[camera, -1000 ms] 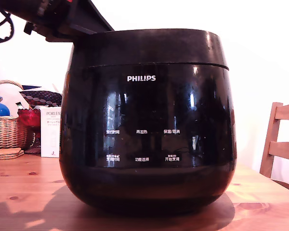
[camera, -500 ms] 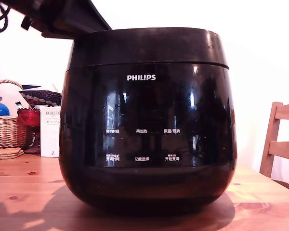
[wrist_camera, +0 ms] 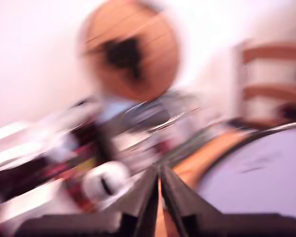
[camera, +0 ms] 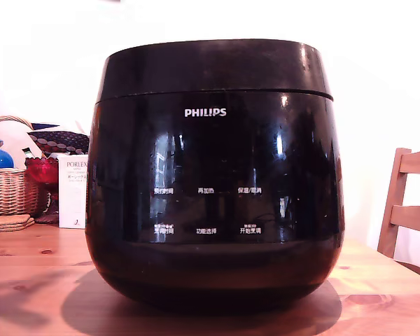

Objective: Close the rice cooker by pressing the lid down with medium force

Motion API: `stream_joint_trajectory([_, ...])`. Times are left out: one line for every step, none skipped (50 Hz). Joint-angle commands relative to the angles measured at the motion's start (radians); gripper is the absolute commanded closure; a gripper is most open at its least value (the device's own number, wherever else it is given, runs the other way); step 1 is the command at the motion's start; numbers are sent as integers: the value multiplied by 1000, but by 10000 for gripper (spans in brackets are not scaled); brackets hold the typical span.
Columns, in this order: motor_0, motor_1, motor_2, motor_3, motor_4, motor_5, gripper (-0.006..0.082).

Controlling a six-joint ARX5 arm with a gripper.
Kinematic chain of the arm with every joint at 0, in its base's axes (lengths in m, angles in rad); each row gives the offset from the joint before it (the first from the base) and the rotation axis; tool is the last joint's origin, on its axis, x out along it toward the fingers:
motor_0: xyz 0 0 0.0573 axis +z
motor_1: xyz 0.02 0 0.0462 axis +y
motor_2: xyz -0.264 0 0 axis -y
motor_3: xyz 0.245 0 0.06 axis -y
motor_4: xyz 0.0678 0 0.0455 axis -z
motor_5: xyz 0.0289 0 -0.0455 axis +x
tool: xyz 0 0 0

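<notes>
Rice cooker [camera: 213, 203]: we see it standing upright on the wooden counter [camera: 28, 280], filling the middle of the exterior view.
Lid [camera: 213, 66]: down, level on the body, only a thin seam showing.
Tool [wrist_camera: 159, 187]: in the blurred wrist view we see its fingers almost together, holding nothing, beside the lid's rim.
Behind, exterior view's left: wicker basket [camera: 7, 189], white box [camera: 73, 190].
</notes>
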Motion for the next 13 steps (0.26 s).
stream_joint_trajectory([29,-16,-2,7,-21,11,788])
stream_joint_trajectory([39,-17,-2,8,-28,11,788])
stream_joint_trajectory([47,-17,-2,8,-33,11,788])
stream_joint_trajectory([57,-21,-2,8,-37,11,788])
stream_joint_trajectory([66,-26,-2,6,-40,11,788])
stream_joint_trajectory([75,-29,-2,6,-42,11,788])
stream_joint_trajectory([83,-30,-2,8,-43,11,788])
stream_joint_trajectory([90,-30,-2,10,-43,11,788])
stream_joint_trajectory([98,-33,-2,13,-43,11,788])
stream_joint_trajectory([103,-37,-2,12,-43,11,788])
stream_joint_trajectory([109,-41,-2,13,-43,11,788])
stream_joint_trajectory([114,-43,-2,14,-43,11,788])
stream_joint_trajectory([119,-45,-2,15,-43,11,788])
